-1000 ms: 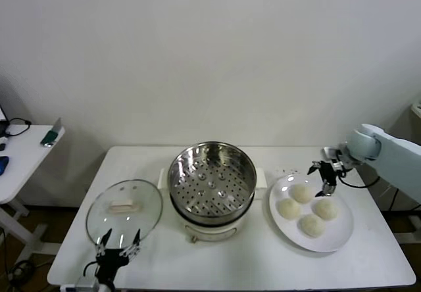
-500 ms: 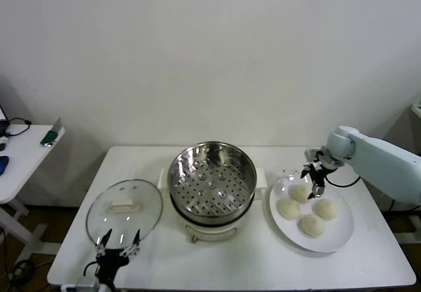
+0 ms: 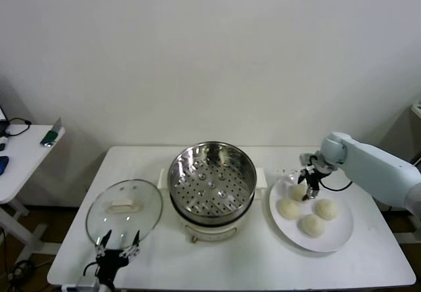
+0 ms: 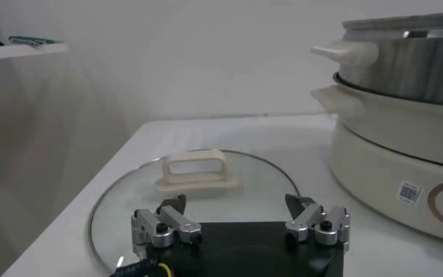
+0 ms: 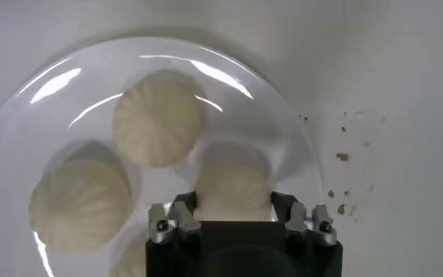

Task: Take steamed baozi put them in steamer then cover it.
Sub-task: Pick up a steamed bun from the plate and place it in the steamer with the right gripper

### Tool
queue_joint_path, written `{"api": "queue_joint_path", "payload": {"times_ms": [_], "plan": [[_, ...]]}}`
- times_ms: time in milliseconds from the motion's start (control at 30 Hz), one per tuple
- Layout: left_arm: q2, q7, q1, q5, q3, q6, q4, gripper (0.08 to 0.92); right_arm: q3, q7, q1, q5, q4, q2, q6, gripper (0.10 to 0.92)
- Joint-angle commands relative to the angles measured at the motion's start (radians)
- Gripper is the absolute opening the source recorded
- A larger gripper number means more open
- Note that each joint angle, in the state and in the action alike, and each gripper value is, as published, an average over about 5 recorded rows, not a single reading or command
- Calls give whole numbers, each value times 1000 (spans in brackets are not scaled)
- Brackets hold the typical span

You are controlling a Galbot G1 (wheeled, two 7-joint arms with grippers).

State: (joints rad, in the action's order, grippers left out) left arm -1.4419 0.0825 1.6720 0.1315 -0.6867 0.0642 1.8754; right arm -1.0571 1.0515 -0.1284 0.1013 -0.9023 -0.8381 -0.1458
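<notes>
Four cream-white baozi lie on a white plate (image 3: 342, 236) at the right: one at the back (image 3: 298, 193), two in the middle (image 3: 288, 208) (image 3: 325, 208), one at the front (image 3: 312, 225). My right gripper (image 3: 309, 185) is open and low over the back baozi. In the right wrist view its jaws (image 5: 232, 207) stand on either side of that baozi (image 5: 232, 181). The steel steamer (image 3: 212, 179) stands at the table's middle with nothing in it. The glass cover (image 3: 124, 205) lies flat to its left. My left gripper (image 3: 117, 247) is open and parked at the cover's near edge (image 4: 131, 214).
Crumbs (image 5: 341, 156) lie on the table beside the plate. The steamer's cream base (image 4: 402, 165) stands close to the cover in the left wrist view. A small side table (image 3: 26, 150) with a few items is at the far left.
My right gripper has moved left and down over the plate, to the back baozi. The left arm, cover and steamer have not moved.
</notes>
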Motion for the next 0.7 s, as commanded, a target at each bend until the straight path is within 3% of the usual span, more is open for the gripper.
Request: {"api": "queue_joint_path", "payload": {"times_ms": [33, 333, 700], "plan": [[1, -1, 1, -1, 0, 2, 1, 823, 16, 6, 15, -7, 18, -13, -2, 596], [2, -1, -1, -7, 3, 7, -1, 823, -129, 30, -184, 36, -100, 27, 74, 585], [3, -1, -3, -22, 11, 22, 16, 823, -472, 76, -817, 147, -397, -64, 472, 563]]}}
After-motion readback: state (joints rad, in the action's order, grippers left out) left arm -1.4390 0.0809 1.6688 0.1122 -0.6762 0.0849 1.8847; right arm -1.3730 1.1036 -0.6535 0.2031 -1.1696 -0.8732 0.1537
